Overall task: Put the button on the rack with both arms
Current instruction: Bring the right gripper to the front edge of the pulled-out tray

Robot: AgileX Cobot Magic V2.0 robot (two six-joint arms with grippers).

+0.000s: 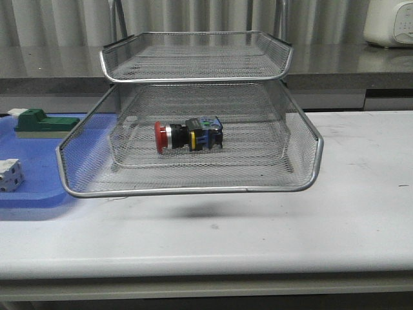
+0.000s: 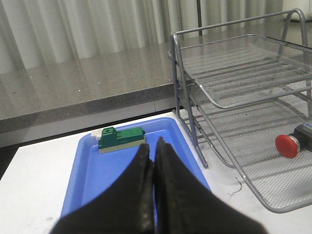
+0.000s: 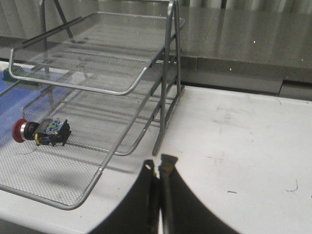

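The red-headed button lies on its side on the pulled-out middle tier of the silver wire-mesh rack. It also shows in the left wrist view and in the right wrist view. My left gripper is shut and empty above the blue tray, left of the rack. My right gripper is shut and empty above the white table, right of the rack. Neither arm shows in the front view.
A flat blue tray lies left of the rack and holds a green-and-beige block and a white blocky part. A grey counter runs behind the table. A white appliance stands at the back right.
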